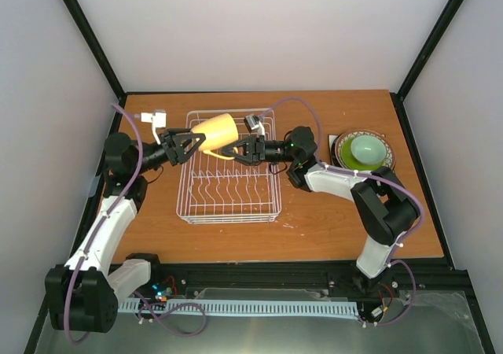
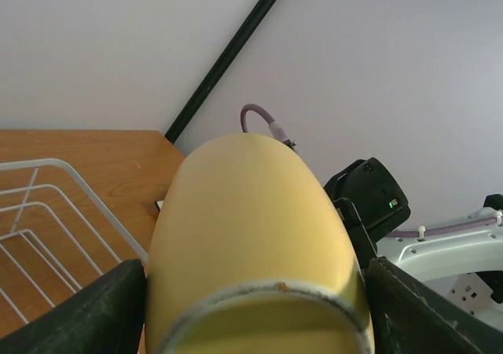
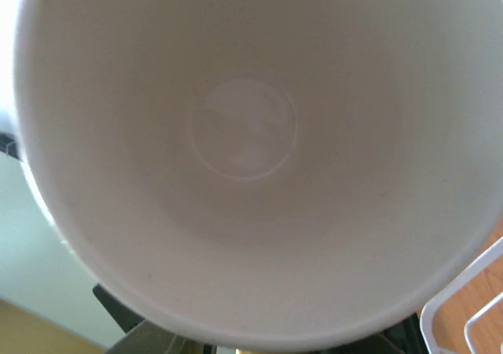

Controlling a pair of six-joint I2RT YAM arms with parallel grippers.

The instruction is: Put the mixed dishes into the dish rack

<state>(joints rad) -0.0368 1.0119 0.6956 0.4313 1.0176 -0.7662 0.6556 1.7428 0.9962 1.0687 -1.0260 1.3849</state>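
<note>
The yellow cup hangs tilted in the air over the far end of the white wire dish rack, between both grippers. My left gripper is shut on its foot end; in the left wrist view the cup fills the space between the fingers. My right gripper is at the cup's mouth and handle and is opening; its view is filled by the white inside of the cup. The pale mint bowl sits on the lime-green plate atop stacked plates at the right.
The rack shows in the left wrist view and its corner in the right wrist view. Its prongs hold nothing. Black frame posts and white walls close in the table.
</note>
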